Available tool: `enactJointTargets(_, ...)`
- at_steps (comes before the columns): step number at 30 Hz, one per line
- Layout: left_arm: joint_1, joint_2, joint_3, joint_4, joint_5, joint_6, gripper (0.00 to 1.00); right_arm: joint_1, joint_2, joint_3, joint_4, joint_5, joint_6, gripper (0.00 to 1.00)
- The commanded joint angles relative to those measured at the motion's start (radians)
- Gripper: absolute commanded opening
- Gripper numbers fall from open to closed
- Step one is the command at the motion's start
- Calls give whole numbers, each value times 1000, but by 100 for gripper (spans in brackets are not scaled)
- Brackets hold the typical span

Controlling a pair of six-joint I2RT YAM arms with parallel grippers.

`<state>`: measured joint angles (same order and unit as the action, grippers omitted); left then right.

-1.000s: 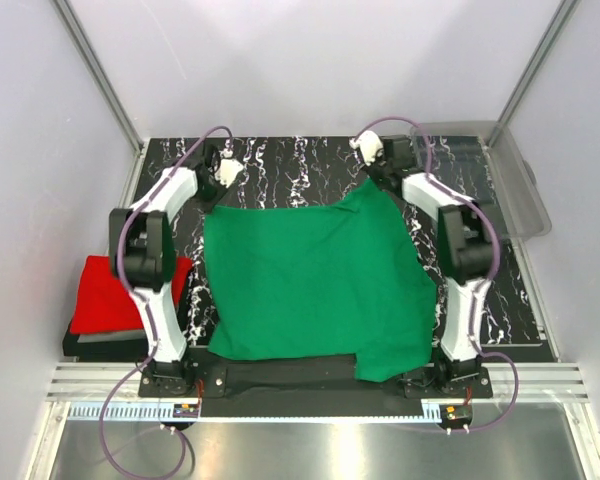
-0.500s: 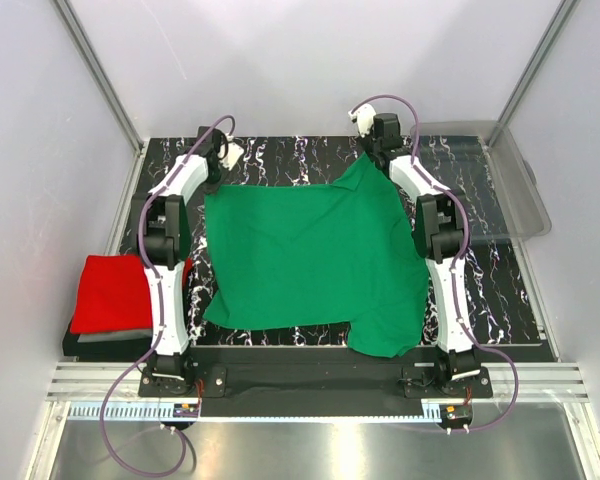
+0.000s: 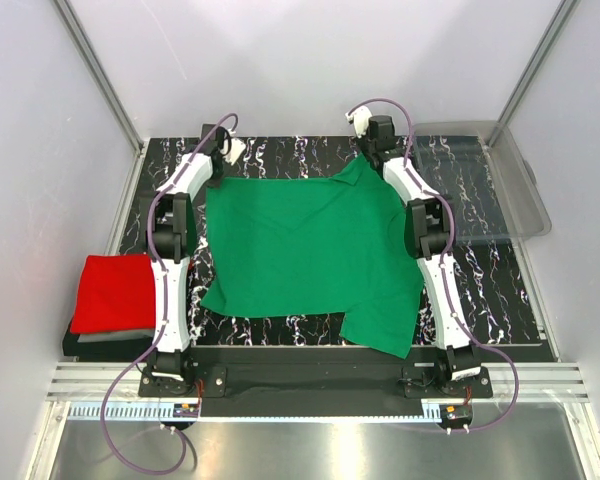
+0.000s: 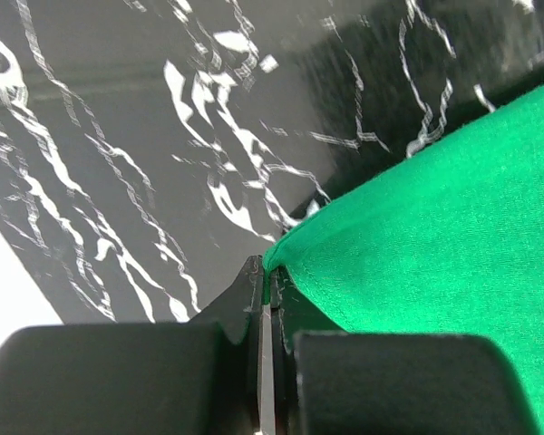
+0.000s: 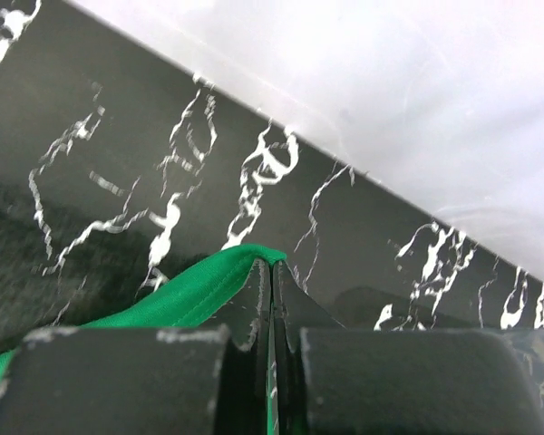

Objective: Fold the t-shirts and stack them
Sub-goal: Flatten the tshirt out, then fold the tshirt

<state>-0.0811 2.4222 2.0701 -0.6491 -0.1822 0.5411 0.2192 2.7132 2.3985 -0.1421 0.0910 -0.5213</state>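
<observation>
Green t-shirt (image 3: 305, 255): spread flat on the black marbled table (image 3: 280, 158). Its far edge is strung between the two grippers, and the rest of the cloth lies on the arm-base side of both.
Left gripper (image 4: 266, 272): clamped tight on the far left corner. A small fold of hem is pinched at the fingertips, and in the wrist view the cloth fans out to the right of the fingers.
Right gripper (image 5: 272, 265): closed on the far right corner, which comes to a small peak at the tips. In the wrist view the cloth falls away to the left of the fingers.
Lie of the cloth: about as wide as it is long. The held edge runs left to right, and the body runs from the grippers toward the arm bases. A flap juts out at the corner nearest the right arm's base.
Red t-shirt (image 3: 115, 290): a folded rectangle, well apart from the left gripper and out to that arm's left near its base. It lies on top of a grey t-shirt (image 3: 108, 337).
Clear bin (image 3: 505, 185): to the right of the right gripper, not touching the green cloth.
</observation>
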Motion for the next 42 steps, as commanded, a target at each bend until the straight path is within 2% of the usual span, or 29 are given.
enactJointTargets(1, 7, 6, 64, 81, -49, 17, 0, -7, 28, 126, 26, 44, -8, 0)
enactJointTargets(7, 9, -130, 6, 100, -39, -69, 0, -12, 36, 156, 39, 98, -9, 0)
enactJointTargets(10, 6, -161, -33, 97, -13, -43, 0, -17, 30, 142, 47, 90, -20, 0)
enactJointTargets(15, 4, -147, -64, 100, -7, -44, 0, -18, 43, 160, 56, 84, -25, 0)
enactJointTargets(22, 6, -58, 33, 124, -48, -4, 0, -24, 39, 148, 56, 87, -29, 0)
enactJointTargets(28, 4, -77, 42, 134, -43, -18, 0, -21, -3, 137, 20, 66, -16, 0)
enactJointTargets(32, -3, -141, -2, 102, 3, -26, 0, -21, -116, 52, -8, 49, -20, 0)
enactJointTargets(36, -8, -230, -99, 92, 70, -6, 0, -21, -225, -105, -11, 35, -34, 0)
enactJointTargets(42, -14, -297, -208, 91, 82, 13, 0, -21, -371, -278, -13, 47, -39, 0)
